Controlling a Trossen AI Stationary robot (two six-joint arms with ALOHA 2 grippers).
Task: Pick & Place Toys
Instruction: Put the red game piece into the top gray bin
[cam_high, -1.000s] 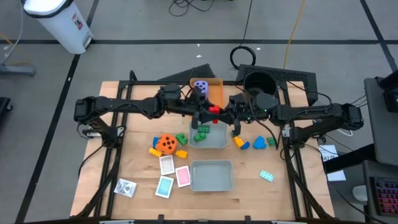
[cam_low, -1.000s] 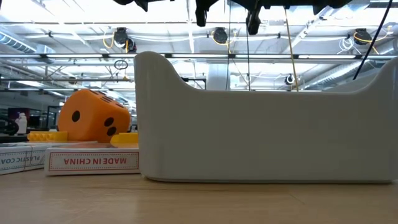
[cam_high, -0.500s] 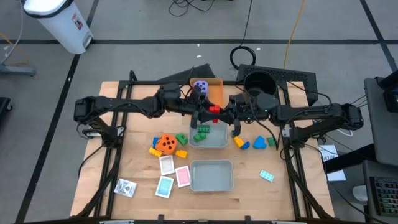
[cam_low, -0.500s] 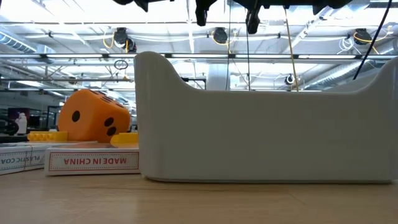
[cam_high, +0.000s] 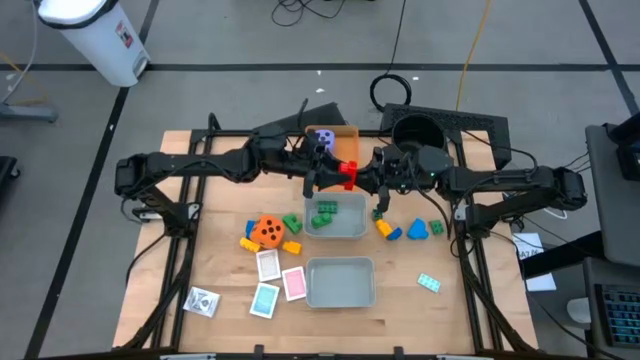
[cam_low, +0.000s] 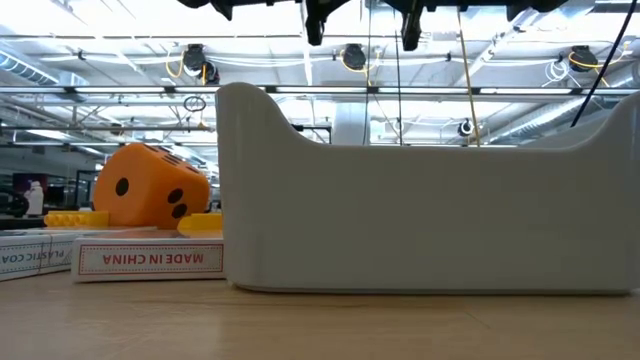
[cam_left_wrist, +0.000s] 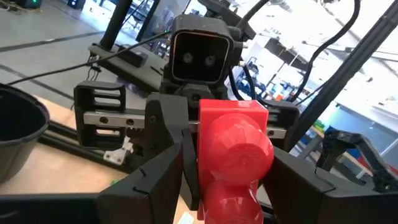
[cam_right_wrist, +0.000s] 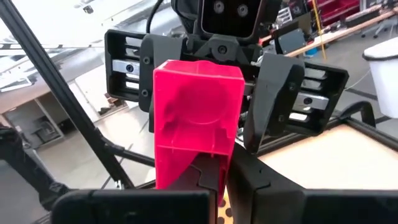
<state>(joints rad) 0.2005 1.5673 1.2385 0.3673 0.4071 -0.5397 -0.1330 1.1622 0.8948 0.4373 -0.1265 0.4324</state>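
red brick (cam_high: 348, 175): mid-air between both arms, above the far edge of the grey tray (cam_high: 336, 228)
left gripper (cam_high: 322, 179): clamps brick
right gripper (cam_high: 368, 180): clamps brick too
change: brick barely moved; handover underway

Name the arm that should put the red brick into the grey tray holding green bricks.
Left, probably. The left claw grips the red brick, a finger on each side in both wrist views, close by the grey tray. The right claw faces it at the brick, no nearer the tray.
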